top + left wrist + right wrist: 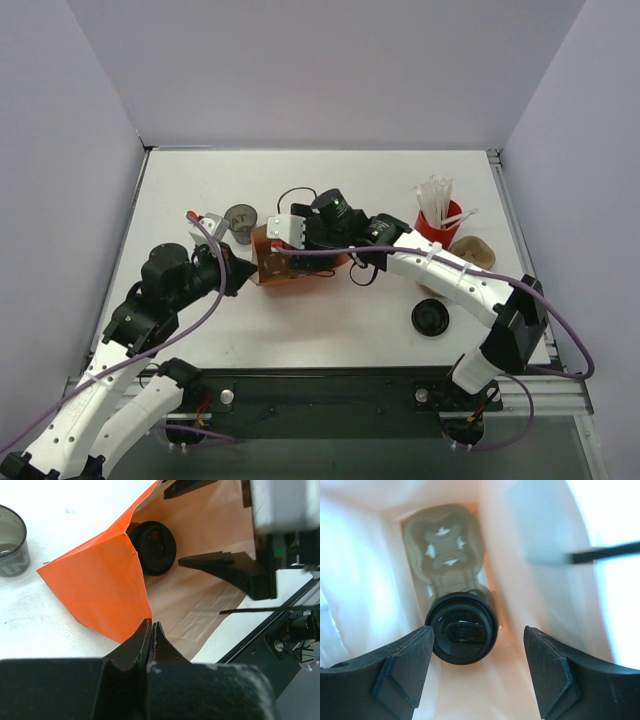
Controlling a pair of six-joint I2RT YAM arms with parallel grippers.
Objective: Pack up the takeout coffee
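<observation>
An orange paper bag (268, 264) stands upright at the table's middle, mouth up. The takeout coffee (462, 627), a dark cup with a round black lid, lies inside it (155, 547). My right gripper (478, 632) reaches into the bag's mouth and stands open. The lid sits just ahead of its fingers, against the left fingertip (422, 640) and well apart from the right one. Both right fingers show inside the bag (95, 580). My left gripper (151, 625) is shut, its tips pinching the bag's near rim (243, 272).
A lidless dark see-through cup (240, 222) stands just behind the bag's left end (10, 540). A red cup of white stirrers (437, 215), a brown item (472, 250) and a flat black lid disc (431, 318) sit to the right. A pale moulded shape (445, 545) fills the bag's far end.
</observation>
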